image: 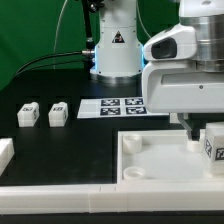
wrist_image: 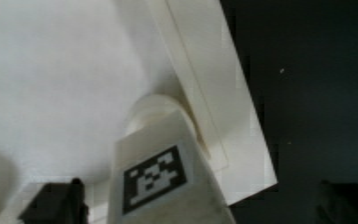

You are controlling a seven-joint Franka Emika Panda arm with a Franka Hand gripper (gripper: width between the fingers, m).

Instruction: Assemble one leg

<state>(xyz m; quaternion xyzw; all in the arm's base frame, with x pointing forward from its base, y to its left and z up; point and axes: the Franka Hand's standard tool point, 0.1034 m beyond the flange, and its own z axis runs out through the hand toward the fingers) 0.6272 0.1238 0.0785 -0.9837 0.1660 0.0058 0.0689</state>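
**A:** What sits at the exterior view's left?

**B:** A spare leg [image: 28, 113] and a second spare leg [image: 58, 114] stand just beside each other on the black table [image: 50, 90]. Both show their tags.

**A:** And further along?

**B:** The marker board [image: 122, 105] lies flat near the middle. The arm's base [image: 115, 50] rises behind it. Nearer the camera is the big white panel [image: 160, 165] with its raised rim.

**A:** Where is the leg?

**B:** The leg [image: 213, 147] is at the exterior view's right edge, over the panel's right end. It is upright, with its tag facing the camera. The arm's white hand hangs right above it.

**A:** Does the wrist view add anything?

**B:** It shows the leg close against the panel's rim. There is a rounded white shape just beyond it. Whether that is a corner socket or part of the leg, I cannot tell.

**A:** Is the claw gripping it?

**B:** No. The gripper [wrist_image: 202, 200] is spread wide. Its dark fingers [wrist_image: 55, 200] stand on either side of the leg, with a gap showing between each one and the leg.
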